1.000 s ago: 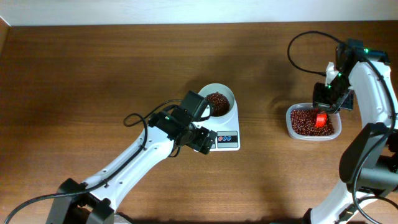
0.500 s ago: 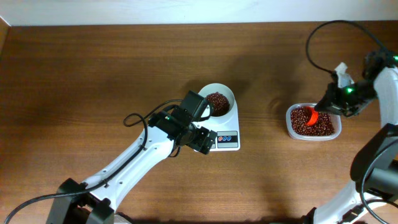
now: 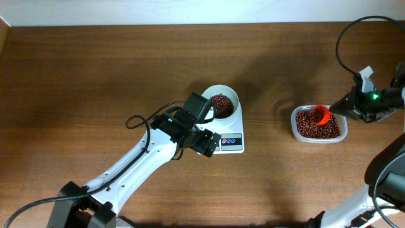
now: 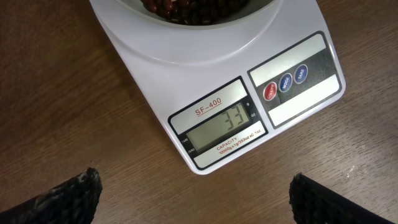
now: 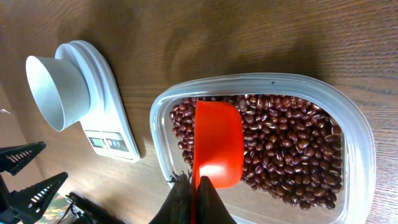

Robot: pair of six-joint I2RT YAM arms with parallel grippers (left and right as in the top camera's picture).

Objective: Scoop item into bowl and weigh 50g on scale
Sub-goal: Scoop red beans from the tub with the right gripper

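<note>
Right gripper (image 5: 194,198): clamped on the handle of a small orange-red plastic scoop (image 5: 217,146), with the cup reaching out ahead of the fingers.
Scoop position: over the beans in the clear rounded-rectangular plastic tub (image 5: 367,163), about midway along it, by the back edge. Whether it carries a load cannot be told from the pictures.
Supply: small dark red-brown beans (image 5: 283,152) cover the tub's floor, so plenty remain.
Left gripper (image 4: 199,200): released and holding nothing, its fingers spread wide above the table in front of the scale.
Scale: the small white rectangular digital scale (image 4: 292,109) stands well apart from the tub, and its grey display (image 4: 227,129) reads 33.
Bowl: the round white bowl (image 3: 233,94) sits on the scale's platform with a heap of beans (image 3: 220,102) already in it.
Progress: the bowl is placed and part filled. At 33 of 50, I judge that more beans must still be carried over, the last of them in small amounts.
Change from earlier: half a second ago the scoop sat low in the middle of the tub's beans. The right arm has now swung out to the right and the scoop is still over about the middle of the tub. The left arm, bowl and scale have not moved.
</note>
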